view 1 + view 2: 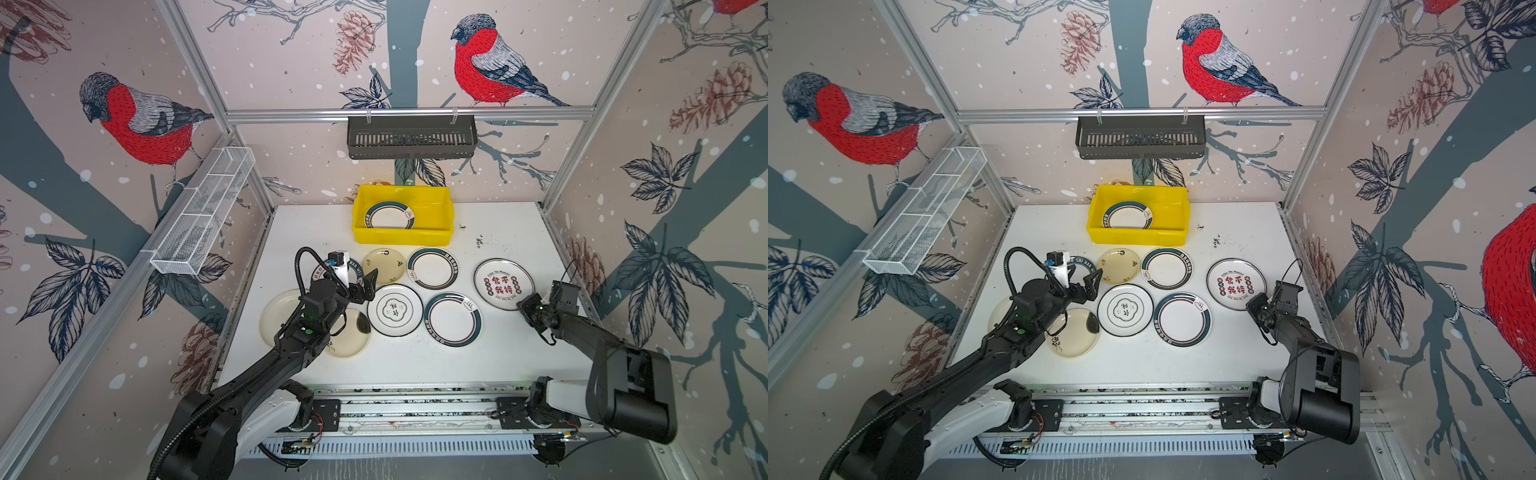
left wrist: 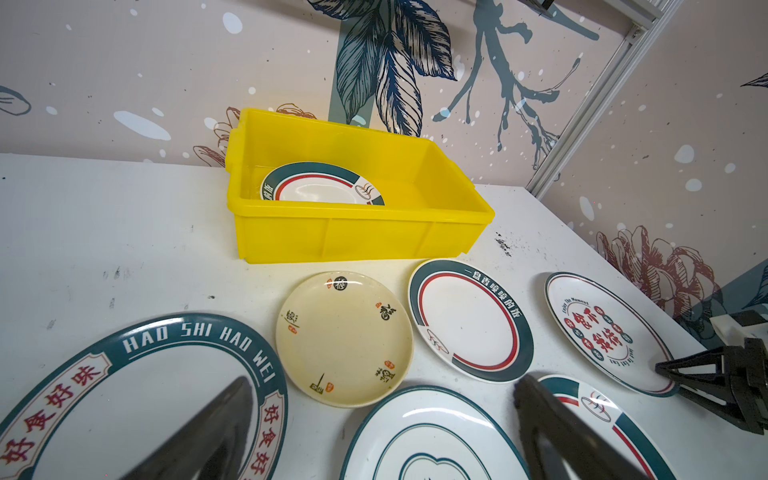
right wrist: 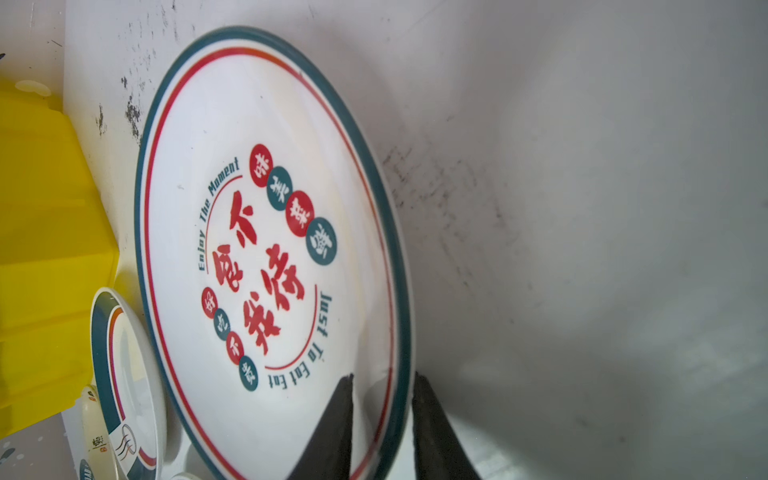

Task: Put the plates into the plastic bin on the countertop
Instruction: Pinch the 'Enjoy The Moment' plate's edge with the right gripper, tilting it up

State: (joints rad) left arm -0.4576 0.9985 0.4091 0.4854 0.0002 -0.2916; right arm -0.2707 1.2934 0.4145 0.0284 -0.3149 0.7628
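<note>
The right gripper is closing on the red-lettered plate at its five o'clock rim, toward three o'clock on the table. The left gripper hangs spread wide toward nine o'clock. At twelve, the yellow bin holds one teal-rimmed plate.

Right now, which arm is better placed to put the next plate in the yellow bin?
Right. The right gripper straddles the rim of the red-lettered plate, one finger inside and one outside; the left gripper hangs open, holding nothing.
</note>
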